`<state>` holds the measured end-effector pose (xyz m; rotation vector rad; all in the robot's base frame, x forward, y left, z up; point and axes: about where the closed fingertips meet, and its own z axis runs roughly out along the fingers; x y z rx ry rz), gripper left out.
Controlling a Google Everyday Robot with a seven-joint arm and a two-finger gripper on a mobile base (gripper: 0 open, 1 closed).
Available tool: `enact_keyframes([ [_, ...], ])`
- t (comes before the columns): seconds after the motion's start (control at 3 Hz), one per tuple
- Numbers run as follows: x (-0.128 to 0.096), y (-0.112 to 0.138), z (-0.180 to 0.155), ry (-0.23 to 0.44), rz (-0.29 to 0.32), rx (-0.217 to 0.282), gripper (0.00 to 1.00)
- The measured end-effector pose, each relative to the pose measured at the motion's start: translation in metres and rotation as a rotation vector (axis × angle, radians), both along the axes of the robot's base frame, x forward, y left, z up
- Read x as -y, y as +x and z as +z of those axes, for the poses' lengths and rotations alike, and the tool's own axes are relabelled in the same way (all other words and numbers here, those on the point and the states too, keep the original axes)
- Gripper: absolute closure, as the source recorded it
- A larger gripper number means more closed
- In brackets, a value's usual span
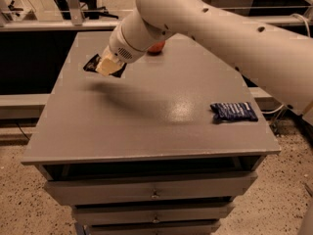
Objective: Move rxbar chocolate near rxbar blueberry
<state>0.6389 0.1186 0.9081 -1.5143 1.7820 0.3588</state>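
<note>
The rxbar chocolate (92,62), a flat bar in a black wrapper, is held in my gripper (108,66) over the far left part of the grey table (146,131). Its ends stick out on both sides of the cream fingers (106,67). It hangs a little above the top and casts a shadow below. The rxbar blueberry (234,111), in a crinkled navy-blue wrapper, lies flat near the table's right edge, well apart from the gripper. My white arm reaches in from the upper right.
A small orange-red object (156,47) sits at the back of the table, partly hidden behind my arm. The table is a cabinet with drawers (154,192) below its front edge. A metal rail (49,23) runs behind it.
</note>
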Motion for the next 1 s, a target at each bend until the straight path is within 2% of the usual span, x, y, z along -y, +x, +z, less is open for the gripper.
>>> enact_keyframes([
  [0.67,0.006,0.002,-0.002,-0.008,-0.018,0.0,1.0],
  [1.0,0.053,0.014,-0.012,-0.035,-0.132,-0.001,1.0],
])
